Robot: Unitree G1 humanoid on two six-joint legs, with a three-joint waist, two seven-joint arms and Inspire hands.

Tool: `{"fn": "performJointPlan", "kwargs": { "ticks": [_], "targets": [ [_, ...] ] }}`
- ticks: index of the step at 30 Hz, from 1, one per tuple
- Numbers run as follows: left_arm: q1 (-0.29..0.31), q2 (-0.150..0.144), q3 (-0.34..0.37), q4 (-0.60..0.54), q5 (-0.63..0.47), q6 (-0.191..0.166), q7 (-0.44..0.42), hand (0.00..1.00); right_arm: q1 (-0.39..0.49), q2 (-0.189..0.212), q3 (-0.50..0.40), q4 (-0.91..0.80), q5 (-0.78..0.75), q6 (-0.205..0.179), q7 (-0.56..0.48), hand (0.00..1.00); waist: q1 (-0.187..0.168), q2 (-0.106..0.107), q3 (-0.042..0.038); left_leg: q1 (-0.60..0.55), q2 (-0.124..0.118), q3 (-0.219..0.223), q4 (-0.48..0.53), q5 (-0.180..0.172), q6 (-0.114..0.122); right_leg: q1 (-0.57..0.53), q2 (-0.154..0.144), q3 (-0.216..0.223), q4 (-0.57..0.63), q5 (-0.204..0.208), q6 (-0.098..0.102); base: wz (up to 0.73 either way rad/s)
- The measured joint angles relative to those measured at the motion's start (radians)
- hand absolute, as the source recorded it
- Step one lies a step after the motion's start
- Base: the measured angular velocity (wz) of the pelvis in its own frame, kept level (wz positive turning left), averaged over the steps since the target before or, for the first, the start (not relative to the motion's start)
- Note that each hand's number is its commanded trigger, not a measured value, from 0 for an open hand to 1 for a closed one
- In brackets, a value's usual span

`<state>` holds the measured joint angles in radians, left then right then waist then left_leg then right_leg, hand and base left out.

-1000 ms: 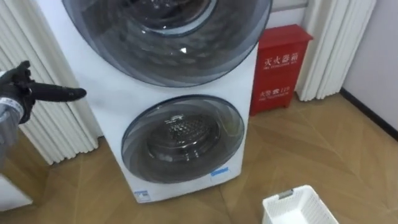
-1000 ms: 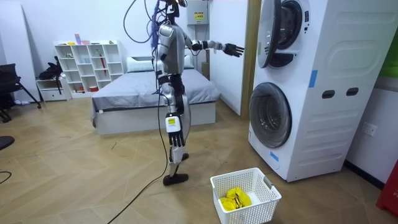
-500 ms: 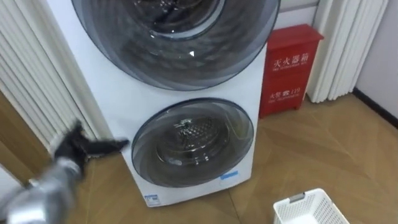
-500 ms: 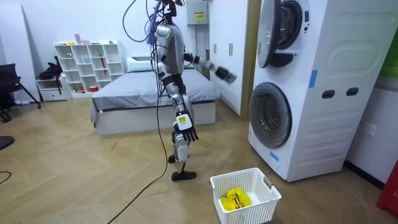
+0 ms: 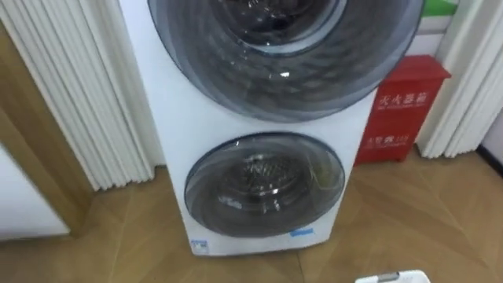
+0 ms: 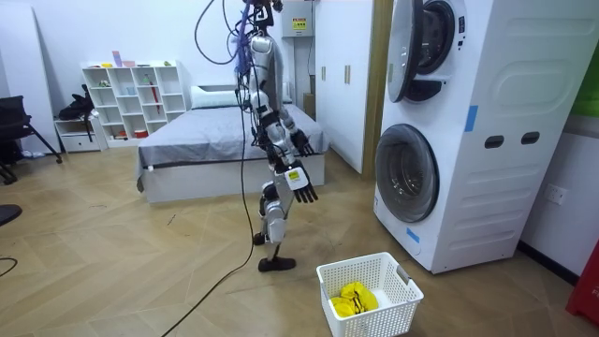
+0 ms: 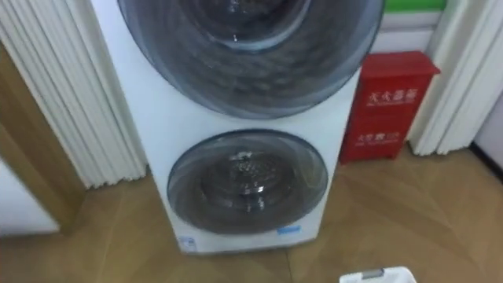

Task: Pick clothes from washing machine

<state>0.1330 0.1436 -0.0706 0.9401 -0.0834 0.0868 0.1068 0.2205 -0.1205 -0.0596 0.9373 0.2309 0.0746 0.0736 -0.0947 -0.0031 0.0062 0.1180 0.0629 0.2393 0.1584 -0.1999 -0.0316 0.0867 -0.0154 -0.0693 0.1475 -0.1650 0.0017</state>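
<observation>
Both hands hang low and hold nothing, fingers loosely spread: the left hand (image 6: 301,142) at waist height, the right hand (image 6: 305,188) just below it. Well ahead of them stands the stacked washing machine (image 6: 487,140). Its lower door (image 5: 265,192) is shut, and its upper door (image 5: 283,55) seems to stand ajar. Whether clothes lie behind either door is too dim to tell. One yellow garment (image 6: 354,300) already lies in the white basket (image 6: 379,318), below and ahead of the right hand. The task looks partly done; any further piece calls for stepping closer and reaching inside.
</observation>
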Motion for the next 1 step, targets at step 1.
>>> {"fn": "performJointPlan", "kwargs": {
  "ticks": [1],
  "targets": [
    [0.022, 0.0, 0.017, 0.028, 0.001, -0.007, 0.0, 0.0, 0.001, 0.0, -0.001, 0.013, 0.009, -0.003, 0.008, 0.0, 0.002, -0.001, 0.0001, -0.001, 0.0, -0.003, -0.001, 0.0, -0.001, 0.001, -0.002, -0.01, 0.0, -0.003, -0.002, 0.07]
  ]
}}
